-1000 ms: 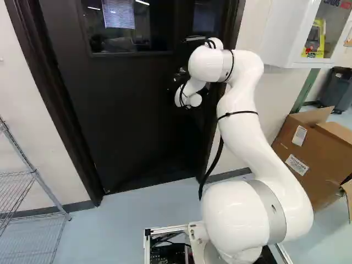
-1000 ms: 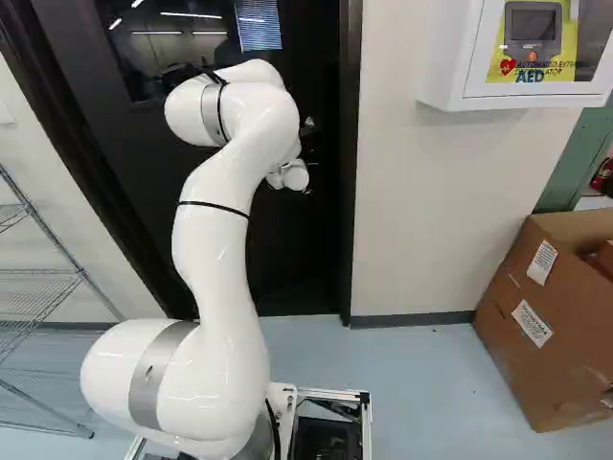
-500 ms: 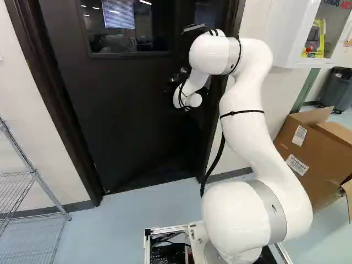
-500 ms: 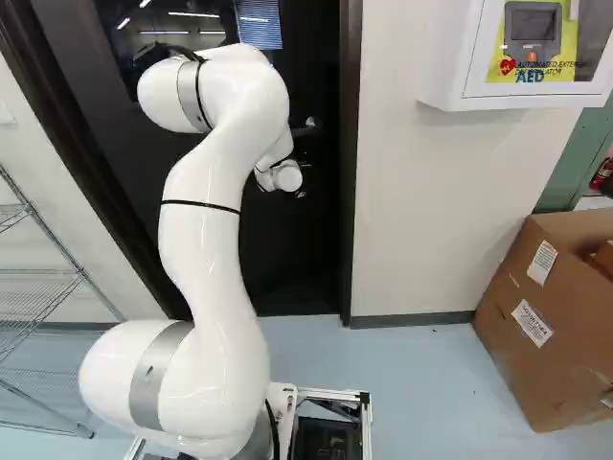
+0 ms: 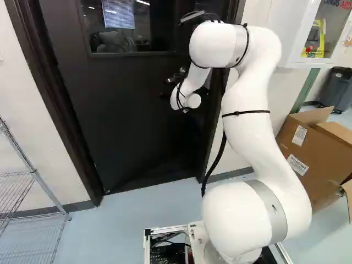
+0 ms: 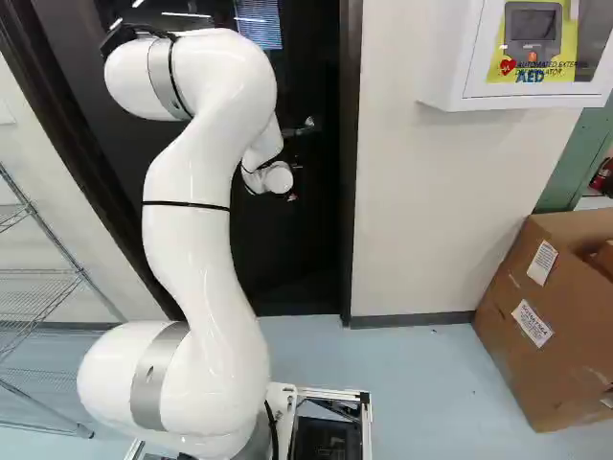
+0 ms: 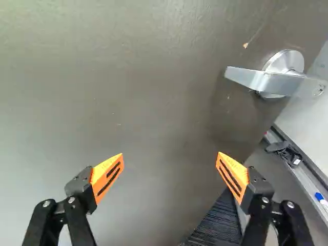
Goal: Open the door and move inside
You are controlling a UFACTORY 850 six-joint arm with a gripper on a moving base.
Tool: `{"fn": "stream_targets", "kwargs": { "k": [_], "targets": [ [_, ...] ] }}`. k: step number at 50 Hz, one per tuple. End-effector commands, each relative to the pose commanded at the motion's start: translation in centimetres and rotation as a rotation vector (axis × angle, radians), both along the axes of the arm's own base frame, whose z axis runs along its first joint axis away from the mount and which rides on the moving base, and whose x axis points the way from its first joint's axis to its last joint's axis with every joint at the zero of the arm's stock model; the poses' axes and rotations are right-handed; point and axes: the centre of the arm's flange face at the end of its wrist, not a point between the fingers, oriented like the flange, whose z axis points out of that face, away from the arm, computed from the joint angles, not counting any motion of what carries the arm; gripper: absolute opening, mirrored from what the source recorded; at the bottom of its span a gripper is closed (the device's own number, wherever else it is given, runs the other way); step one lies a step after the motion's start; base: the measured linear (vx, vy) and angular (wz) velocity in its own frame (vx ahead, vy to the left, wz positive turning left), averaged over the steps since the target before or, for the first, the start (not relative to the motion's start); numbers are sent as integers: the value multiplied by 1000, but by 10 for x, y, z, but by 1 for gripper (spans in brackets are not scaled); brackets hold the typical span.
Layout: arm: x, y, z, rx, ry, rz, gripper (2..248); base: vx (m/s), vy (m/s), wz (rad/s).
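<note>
Door (image 7: 128, 102) lies straight ahead of the gripper (image 7: 170, 154), its dark face filling most of the space before it. The gripper is released: its two orange pads (image 7: 106, 177) stand wide apart with nothing between them. Ahead and off to one side, past one fingertip, the lever handle (image 7: 279, 82) sits on the door, untouched. Over the last second the base has held its place while the arm (image 6: 196, 220) has swung at the elbow, and its far end has eased away from the latch side, baring more of the handle. Beyond the door's free edge, further out on the handle's side, a ledge (image 7: 307, 183) with a blue-tipped pen (image 7: 320, 197) shows, so the door seems ajar, swung away from the base. That likely makes the handle's work done; pushing the face wider should come next, then driving through, minding the frame (image 6: 351, 192).
</note>
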Motion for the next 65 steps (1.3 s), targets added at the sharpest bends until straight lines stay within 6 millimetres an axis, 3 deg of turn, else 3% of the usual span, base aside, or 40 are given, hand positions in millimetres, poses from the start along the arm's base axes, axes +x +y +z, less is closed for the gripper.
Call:
{"fn": "stream_targets", "kwargs": {
  "k": [13,21,65],
  "targets": [
    [-22,15,3,-1,16,24,247,0,0,0],
    [-25,26,4,-1,18,43,247,0,0,0],
    [37,81,-9,4,-42,114,247,0,0,0]
  ]
}}
